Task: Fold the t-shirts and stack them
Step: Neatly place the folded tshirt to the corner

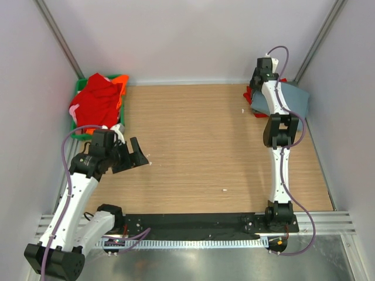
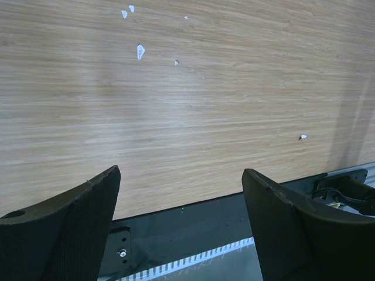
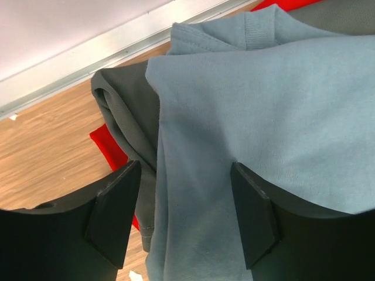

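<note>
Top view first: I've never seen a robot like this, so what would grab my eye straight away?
The bright heap of red and orange t-shirts in the green crate at the far left corner stands out most. Next, the right gripper, stretched to the far right corner, open over a blue-grey t-shirt lying on a darker grey one. The left gripper hangs open over bare table.

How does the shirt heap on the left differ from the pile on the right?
The left heap is red and orange, crumpled in a green crate. The right pile lies flat on the table, blue-grey on top over darker grey and red. Both are soft t-shirts at the far end.
</note>
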Motion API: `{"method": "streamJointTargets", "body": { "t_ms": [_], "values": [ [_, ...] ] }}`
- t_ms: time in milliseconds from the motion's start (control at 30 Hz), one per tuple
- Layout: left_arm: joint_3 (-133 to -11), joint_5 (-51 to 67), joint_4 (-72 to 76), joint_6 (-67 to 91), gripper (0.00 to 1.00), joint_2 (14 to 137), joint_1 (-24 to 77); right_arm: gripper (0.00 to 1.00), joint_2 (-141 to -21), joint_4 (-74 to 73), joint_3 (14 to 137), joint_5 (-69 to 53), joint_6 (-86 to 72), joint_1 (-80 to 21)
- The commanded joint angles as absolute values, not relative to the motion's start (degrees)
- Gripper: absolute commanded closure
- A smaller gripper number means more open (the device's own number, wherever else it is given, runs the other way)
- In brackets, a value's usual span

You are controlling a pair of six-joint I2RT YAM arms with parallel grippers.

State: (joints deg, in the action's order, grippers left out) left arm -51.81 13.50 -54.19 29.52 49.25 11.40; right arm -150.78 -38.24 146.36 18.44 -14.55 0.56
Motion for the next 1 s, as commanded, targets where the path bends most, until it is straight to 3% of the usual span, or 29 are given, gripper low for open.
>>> {"method": "streamJointTargets", "body": {
  "t_ms": [0,133,300,400,533,967],
  "values": [
    [-51.85,13.62,-52.56,29.18,0.15,49.22,11.42,0.34,-151.26,-37.96,148.53,23.37,-12.4,0.26],
    [-51.77,13.71,-52.47,29.18,0.15,49.48,11.43,0.51,-151.44,-38.32,147.4,24.7,-11.78,0.35],
    [-51.77,13.62,-52.47,29.18,0.15,49.48,11.43,0.58,-153.01,-39.46,147.22,24.26,-10.2,0.26],
    [-51.86,13.62,-52.56,29.18,0.15,49.66,11.43,0.68,-153.72,-39.81,147.04,22.86,-9.32,0.35],
    [-51.77,13.62,-52.56,29.18,0.15,49.75,11.43,0.97,-153.99,-39.11,146.87,21.54,-7.39,0.35],
    [-51.94,12.83,-52.73,29.44,0.15,49.92,11.34,0.98,-146.52,-28.67,140.98,29.7,10.53,-8.69]
  ]
}}
